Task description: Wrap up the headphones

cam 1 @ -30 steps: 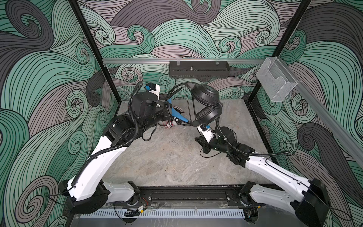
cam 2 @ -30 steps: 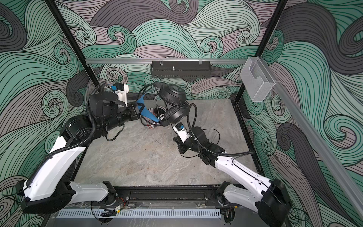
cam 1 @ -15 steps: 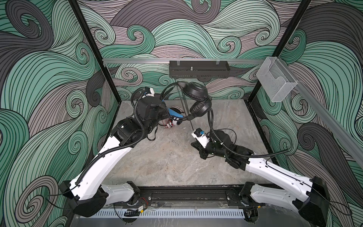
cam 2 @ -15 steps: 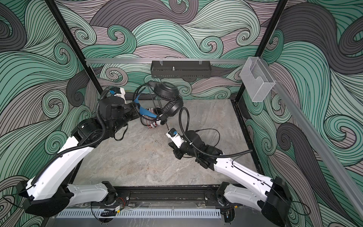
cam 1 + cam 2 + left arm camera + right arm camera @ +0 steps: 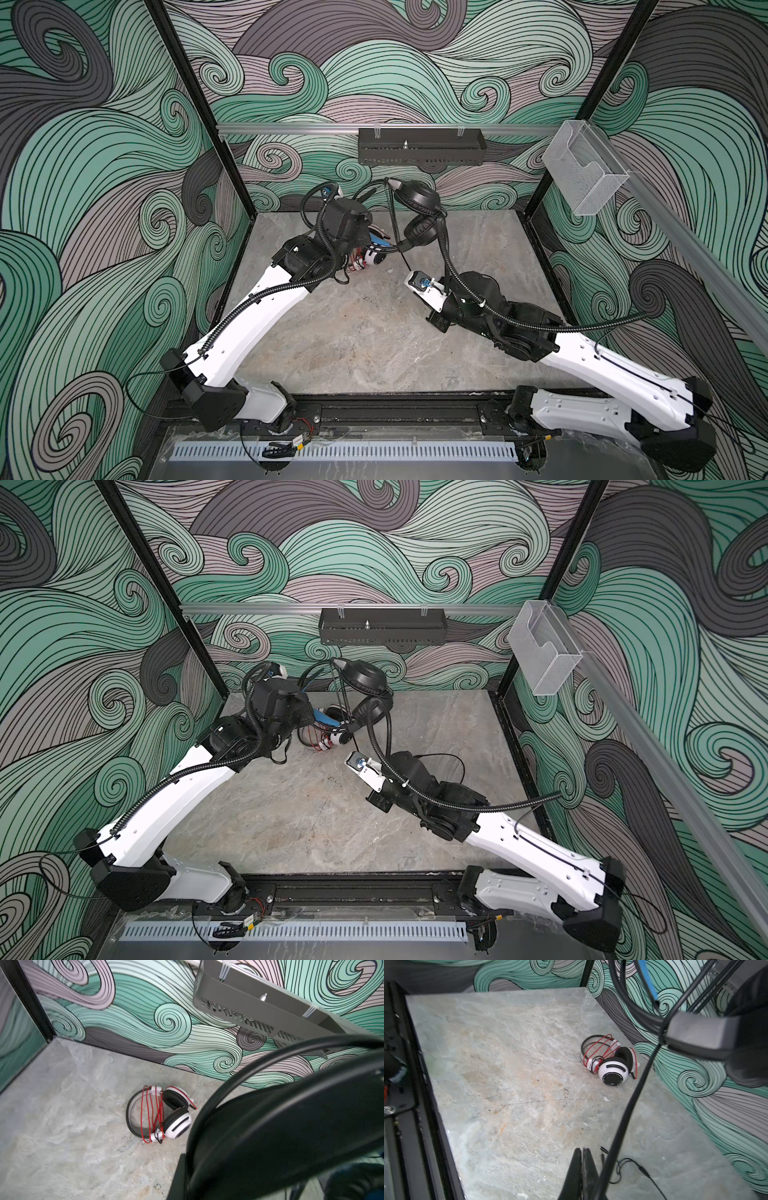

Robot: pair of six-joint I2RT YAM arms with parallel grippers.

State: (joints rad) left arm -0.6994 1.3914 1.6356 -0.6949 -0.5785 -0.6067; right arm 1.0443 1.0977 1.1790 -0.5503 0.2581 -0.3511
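The black headphones (image 5: 417,199) hang in the air near the back wall, seen in both top views (image 5: 365,677). My left gripper (image 5: 372,239) is shut on their headband (image 5: 291,1126), which shows a blue lining and fills the left wrist view beside one finger (image 5: 179,1177). Their black cord (image 5: 395,232) runs tight down to my right gripper (image 5: 582,1152), whose jaws are pressed together with the cord (image 5: 633,1093) along them. The cord's plug end (image 5: 601,1148) trails on the table. The white headphones (image 5: 176,1120) lie on the table, red cord (image 5: 151,1109) wound round the band.
A black slotted tray (image 5: 419,145) hangs on the back wall rail. A clear plastic holder (image 5: 582,174) sits on the right wall. The marble table (image 5: 353,340) ends at a black front rail (image 5: 374,409). Patterned walls close in the left, back and right.
My left wrist has swung to the right and turned the black headphones. My right gripper has drawn up and left, away from the ear cups, and the cord now runs straight.
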